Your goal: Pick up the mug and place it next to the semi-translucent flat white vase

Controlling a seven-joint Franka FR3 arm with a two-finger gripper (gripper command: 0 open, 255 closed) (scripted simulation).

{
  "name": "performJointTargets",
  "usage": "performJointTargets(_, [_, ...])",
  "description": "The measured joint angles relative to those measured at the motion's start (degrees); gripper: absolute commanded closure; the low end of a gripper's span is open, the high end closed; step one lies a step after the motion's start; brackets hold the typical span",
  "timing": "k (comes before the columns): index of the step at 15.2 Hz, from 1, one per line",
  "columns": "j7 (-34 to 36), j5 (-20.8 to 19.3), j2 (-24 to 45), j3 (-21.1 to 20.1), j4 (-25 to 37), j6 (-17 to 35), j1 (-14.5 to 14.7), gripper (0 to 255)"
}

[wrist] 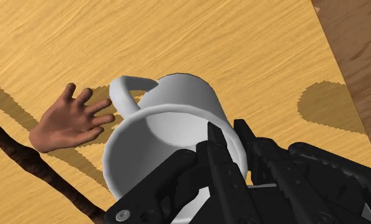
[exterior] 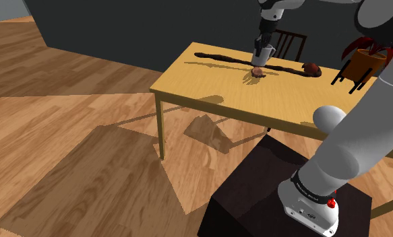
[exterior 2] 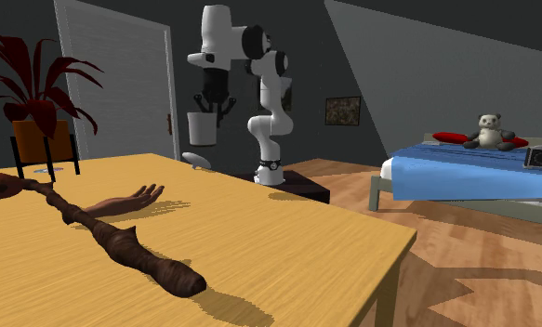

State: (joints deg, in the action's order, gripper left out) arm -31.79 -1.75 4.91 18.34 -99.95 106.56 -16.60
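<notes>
We see a wooden floor (exterior: 67, 121) carrying a long wooden table (exterior: 195, 84), and in the second exterior view a blue bed (exterior 2: 464, 176) stands far off at that view's right. The white arm (exterior: 350, 155) rises from its dark stand (exterior: 249, 195) and reaches over the table to the far side in the shoulder view. At the shoulder view's right end of the table stands a red-leaved plant (exterior: 363, 60) in an orange pot. A long dark branch (exterior 2: 120, 243) lies along the tabletop. The gripper (wrist: 227, 130) is clenched on the wall of a plain white mug (wrist: 171, 121), one finger inside the rim and one outside. The mug hangs clear above the table with its mouth tilted toward the wrist camera and its handle on the side away from the fingers. Beneath the mug, just beside the branch, lies a brown model hand (wrist: 72, 121), palm up on the wood. In the second exterior view we make out a flat whitish vase (exterior 2: 196, 160) at the table's far edge, below the mug. A teddy bear (exterior 2: 488, 130) sits on the bed.
</notes>
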Motion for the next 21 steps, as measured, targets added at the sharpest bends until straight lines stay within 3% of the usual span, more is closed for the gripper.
performJointTargets(12, [-11.9, -3.8, -11.0, 6.7, -12.7, 3.2, -6.5, 255])
performJointTargets(21, [-23.0, -5.9, -14.6, 13.3, -15.2, 3.2, -11.8, 255])
